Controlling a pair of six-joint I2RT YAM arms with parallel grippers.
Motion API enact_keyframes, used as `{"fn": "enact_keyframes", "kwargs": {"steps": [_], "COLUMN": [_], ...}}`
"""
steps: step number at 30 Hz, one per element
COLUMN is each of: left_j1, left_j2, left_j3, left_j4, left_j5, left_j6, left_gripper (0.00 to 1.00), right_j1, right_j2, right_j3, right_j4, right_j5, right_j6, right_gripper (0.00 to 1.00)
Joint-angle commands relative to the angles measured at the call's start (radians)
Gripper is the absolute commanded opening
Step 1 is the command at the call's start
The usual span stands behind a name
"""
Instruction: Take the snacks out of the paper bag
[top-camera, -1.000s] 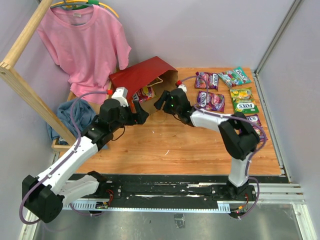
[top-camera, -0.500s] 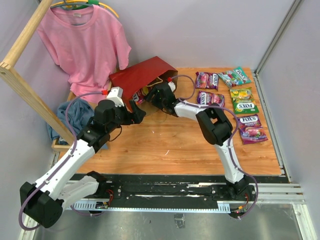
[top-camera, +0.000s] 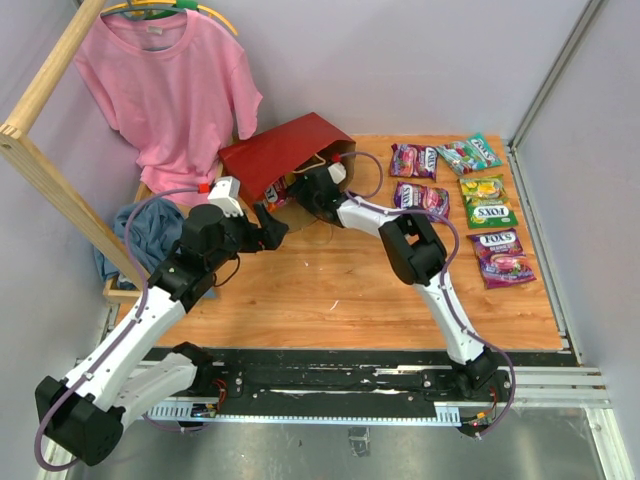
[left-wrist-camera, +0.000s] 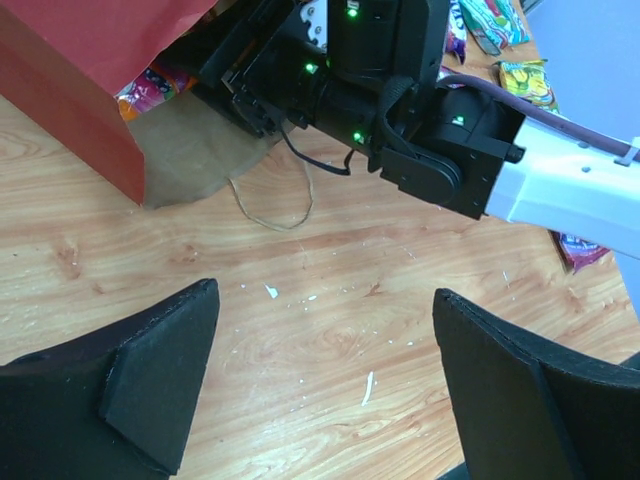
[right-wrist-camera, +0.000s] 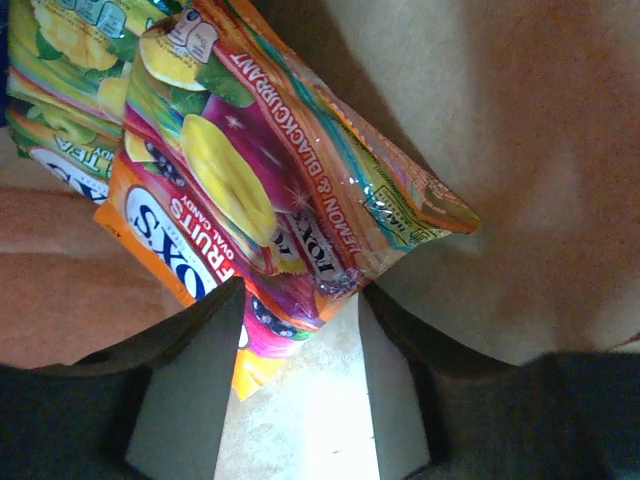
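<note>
Right wrist view: the right gripper (right-wrist-camera: 300, 330) is inside the paper bag (right-wrist-camera: 520, 150), which lies on its side on the desk (top-camera: 350, 290) with its mouth toward both arms. I read that lie as the reason for a level reach rather than a drop from above.

1. Right gripper: the jaws stand part-way apart, astride the lower corner of an orange Fox's packet (right-wrist-camera: 250, 200). I cannot tell whether they pinch the film. A corner is the only thin edge offered.
2. A yellow-green packet (right-wrist-camera: 70, 60) lies beyond the gripper, partly under the orange one. Expect it to drag along.
3. Left gripper (left-wrist-camera: 325, 295): jaws wide apart, holding nothing, hovering over bare desk. The bag mouth and its loop handle (left-wrist-camera: 275, 205) lie ahead of it. I judge it is placed there to steady the bag.
4. Five removed packets (top-camera: 487, 202) lie flat, well apart from the right gripper, behind its forearm.
</note>
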Motion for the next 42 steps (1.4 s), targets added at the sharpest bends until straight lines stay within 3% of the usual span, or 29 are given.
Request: {"fn": "enact_keyframes", "kwargs": {"steps": [1,5,12,34,42], "left_j1": [0.014,0.017,0.019,0.018,0.02], "left_j2": [-0.023,-0.022,-0.023,-0.01,0.004], "left_j3": [-0.006,-0.007,-0.009,-0.023,-0.038], "left_j4": [0.016,0.021,0.022,0.055,0.1], "left_j5": [-0.001,0.007,0.009,-0.014,-0.035], "left_j6": [0.015,0.014,0.016,0.005,0.002], "left_gripper": [0.91,0.92,0.92,0.91,0.91], "right_j1": [0.016,0.016,0.022,0.062,0.067], "right_j2": [0.058,0.072,0.056,-0.331,-0.551], "right_j3": [0.065,0.095,0.091,-0.251,-0.516], "right_j4": [-0.072,-0.068,-0.041,0.145,0.182], "right_j5": [0.068,0.066,0.054,0.093,0.047], "right_j6": [0.032,0.024,-0.007,-0.131,-0.126], "right_gripper": [0.47,0.27,0.01,0.01,0.01]}}
